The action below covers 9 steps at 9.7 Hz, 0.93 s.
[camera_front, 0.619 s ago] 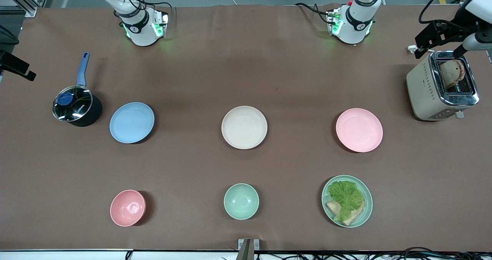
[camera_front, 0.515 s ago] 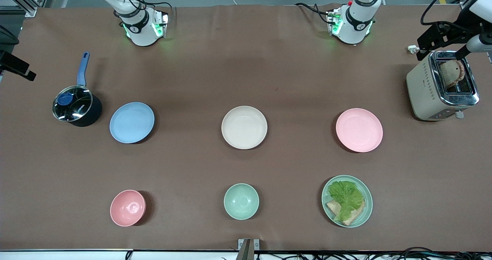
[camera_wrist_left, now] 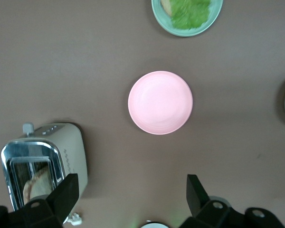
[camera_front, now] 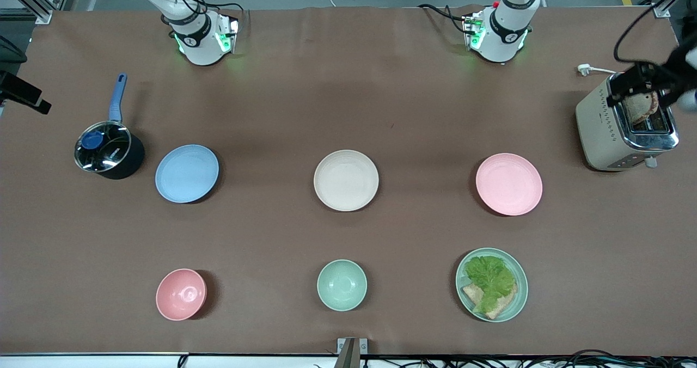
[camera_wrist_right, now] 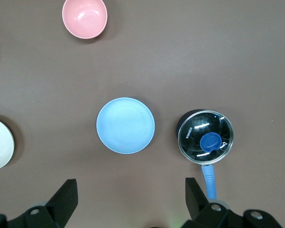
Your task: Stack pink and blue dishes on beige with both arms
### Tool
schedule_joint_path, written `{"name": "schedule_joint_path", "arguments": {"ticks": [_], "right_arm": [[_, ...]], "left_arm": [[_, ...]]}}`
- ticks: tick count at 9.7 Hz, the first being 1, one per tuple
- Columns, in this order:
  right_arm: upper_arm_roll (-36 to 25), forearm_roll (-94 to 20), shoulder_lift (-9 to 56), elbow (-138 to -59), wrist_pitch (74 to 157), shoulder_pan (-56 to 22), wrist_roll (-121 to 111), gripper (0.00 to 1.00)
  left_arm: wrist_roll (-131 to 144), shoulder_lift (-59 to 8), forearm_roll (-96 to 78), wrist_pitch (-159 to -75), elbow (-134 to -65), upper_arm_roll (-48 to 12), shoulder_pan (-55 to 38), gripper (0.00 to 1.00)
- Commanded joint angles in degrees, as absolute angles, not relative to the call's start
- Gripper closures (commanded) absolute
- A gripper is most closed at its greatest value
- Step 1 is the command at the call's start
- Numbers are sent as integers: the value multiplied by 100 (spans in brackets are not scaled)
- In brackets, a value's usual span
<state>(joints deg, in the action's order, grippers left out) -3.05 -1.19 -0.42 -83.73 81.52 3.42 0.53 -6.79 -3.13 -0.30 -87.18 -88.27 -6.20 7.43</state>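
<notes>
The beige plate (camera_front: 346,180) lies mid-table. A light blue plate (camera_front: 187,173) rests toward the right arm's end and a pale pink plate (camera_front: 509,184) toward the left arm's end; all three lie flat and apart. My left gripper (camera_wrist_left: 133,185) hangs open and empty high over the table between the toaster and its own base, with the pink plate (camera_wrist_left: 160,102) below. In the front view it is a dark blur over the toaster (camera_front: 645,82). My right gripper (camera_wrist_right: 130,190) hangs open and empty high above the blue plate (camera_wrist_right: 126,125).
A lidded black pot (camera_front: 106,150) with a blue handle stands beside the blue plate. A toaster (camera_front: 604,123) holding bread stands at the left arm's end. Nearer the front camera are a pink bowl (camera_front: 181,294), a mint bowl (camera_front: 342,284) and a mint plate with lettuce (camera_front: 491,284).
The left gripper has shifted in the front view from beside the toaster's top corner to over the toaster. The plates and the right arm have not moved.
</notes>
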Motion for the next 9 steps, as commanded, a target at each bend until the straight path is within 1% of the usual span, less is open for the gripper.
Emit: {"name": "schedule_joint_path", "arguments": {"ticks": [1,2,3,4,5,7,8,9], "right_arm": [[-290,-149,130,-8446,8104,570,-892,0],[-412,-236,280,-8803,8356,615,-966,0],[-474,-237,377,-9259,8811,580,-1106,0],[-475,-237,448,-9821,9416,571,-1325,0],[-483,-237,535,-10287,10040,589,-1458,0],[-492,-237,964,-11035,11297,615,-1826,0],[-483,-237,1184,-11404,11912,607,-2072,0],[-483,-237,1291,-11852,12623,606,-2327,0]], "left_arm": [[-1115,-686,-184,-9811,-9776,-633,992,0],[-1499,-764,-411,-10400,-10278,-633,1141,0],[-1799,-982,-996,-10824,-10649,-633,1369,0],[-2306,-1385,-1324,-11098,-10792,-642,1502,0],[-2964,-1832,-1519,-11475,-10793,-642,1720,0],[-4029,-2572,-2010,-12082,-10810,-668,1907,0],[-4191,-2775,-2056,-12268,-10819,-677,1951,0],[-4384,-2986,-2057,-12304,-10811,-677,1960,3]]}}
